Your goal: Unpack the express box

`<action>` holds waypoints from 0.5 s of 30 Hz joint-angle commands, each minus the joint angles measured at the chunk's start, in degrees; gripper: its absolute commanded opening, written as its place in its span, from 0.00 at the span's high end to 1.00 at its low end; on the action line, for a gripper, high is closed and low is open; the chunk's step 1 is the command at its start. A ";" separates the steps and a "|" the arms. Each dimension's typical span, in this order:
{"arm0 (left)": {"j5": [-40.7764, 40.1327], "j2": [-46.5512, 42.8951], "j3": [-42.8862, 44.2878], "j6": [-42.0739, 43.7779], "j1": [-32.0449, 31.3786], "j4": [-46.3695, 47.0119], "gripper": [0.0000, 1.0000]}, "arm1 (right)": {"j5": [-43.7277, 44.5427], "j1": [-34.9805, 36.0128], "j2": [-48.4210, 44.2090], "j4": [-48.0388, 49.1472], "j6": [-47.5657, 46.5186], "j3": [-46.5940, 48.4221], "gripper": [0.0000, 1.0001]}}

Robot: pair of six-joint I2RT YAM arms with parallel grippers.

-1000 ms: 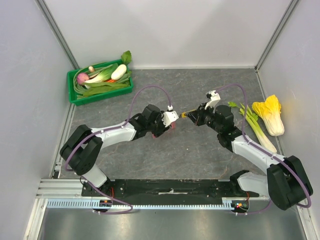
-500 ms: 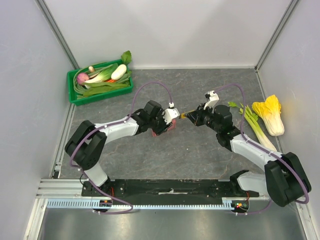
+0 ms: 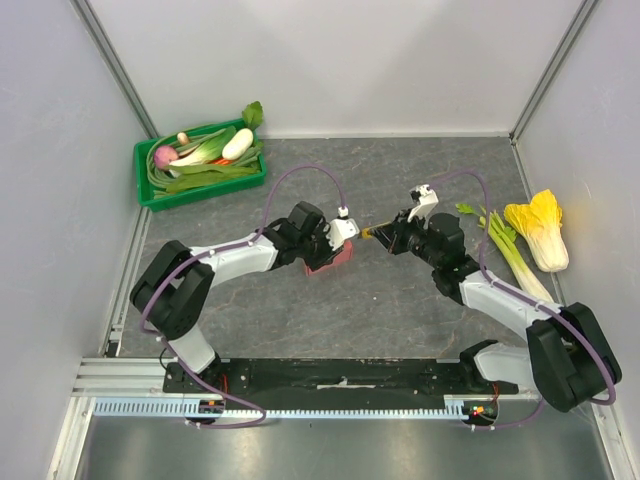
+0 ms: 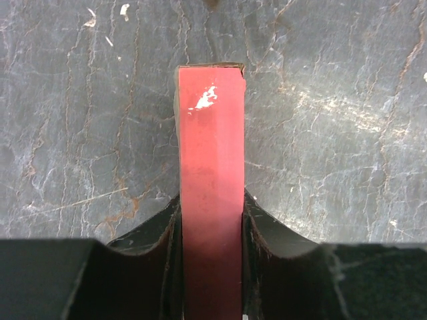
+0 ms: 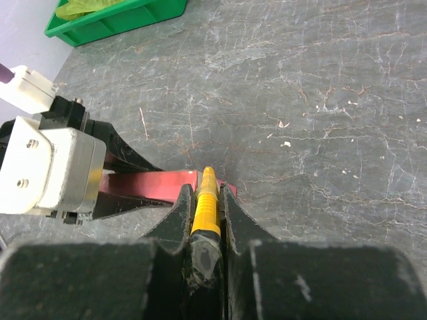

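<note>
The express box [image 3: 331,257] is a flat pink-red cardboard box standing on its narrow edge on the grey table. My left gripper [image 3: 326,250] is shut on it. In the left wrist view the box [image 4: 210,147] runs straight out between the fingers [image 4: 257,223] over the table. My right gripper [image 3: 388,233] is shut on a yellow-handled knife [image 5: 205,200]. The knife's tip [image 3: 369,231] points left toward the box. In the right wrist view the tip is at the near end of the box [image 5: 150,183], beside the left gripper's white body [image 5: 57,167]; I cannot tell if they touch.
A green crate [image 3: 152,190] of vegetables stands at the back left. A napa cabbage [image 3: 540,232] and a celery stalk [image 3: 508,250] lie at the right, beside the right arm. Grey walls close the table on three sides.
The left gripper has turned and shifted slightly, and more of the pink-red box shows under it. The right gripper with the knife has barely moved.
</note>
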 commanded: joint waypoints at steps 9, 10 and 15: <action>-1.71 -2.88 -2.75 2.66 0.04 4.02 0.72 | -0.15 0.82 -1.40 7.31 -0.35 -1.76 1.00; -1.71 -2.97 -3.27 2.58 0.13 4.10 0.72 | -0.07 0.82 -1.05 7.49 -0.35 -1.33 1.00; -1.63 -3.24 -3.71 2.49 -0.05 4.28 0.72 | -0.42 1.78 1.41 8.54 0.09 -0.09 1.00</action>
